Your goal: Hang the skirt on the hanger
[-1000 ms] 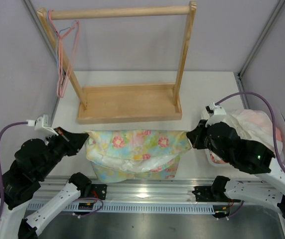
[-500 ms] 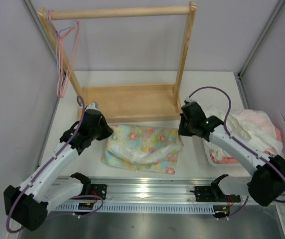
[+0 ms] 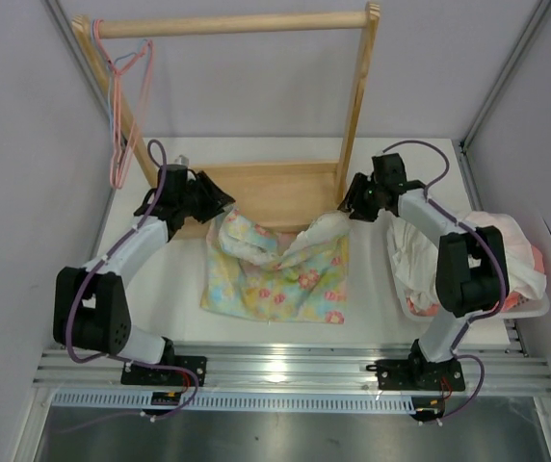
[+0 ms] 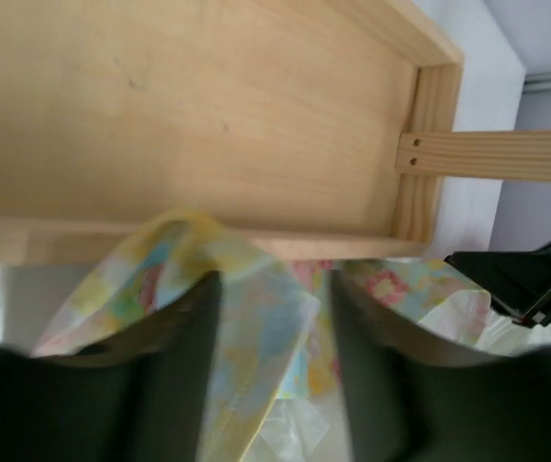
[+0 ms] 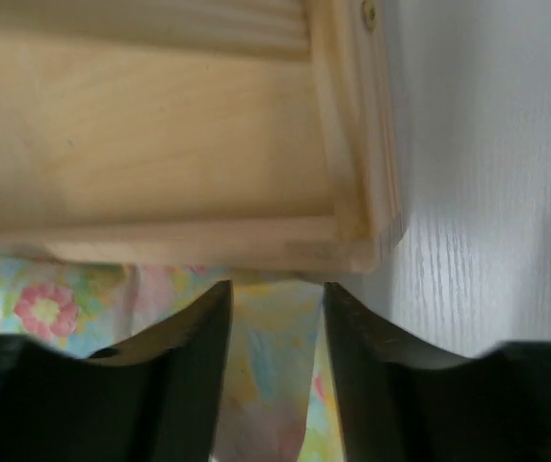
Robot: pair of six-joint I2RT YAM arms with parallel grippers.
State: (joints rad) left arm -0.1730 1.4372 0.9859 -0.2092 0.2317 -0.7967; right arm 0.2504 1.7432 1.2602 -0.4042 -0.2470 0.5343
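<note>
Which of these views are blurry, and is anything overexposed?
Top external: sharp and evenly lit, only soft shadows. Left wrist: the left gripper is a dark blur at the bottom, the skirt slightly soft, the rack base clearer. Right wrist: the right gripper equally dark and blurred; the white table looks almost washed out.

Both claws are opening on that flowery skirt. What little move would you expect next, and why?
Probably lower and let go. The left gripper and right gripper are opening at the far corners of the skirt by the wooden rack. Its near part lies spread out, and the hanger hangs untouched.
</note>
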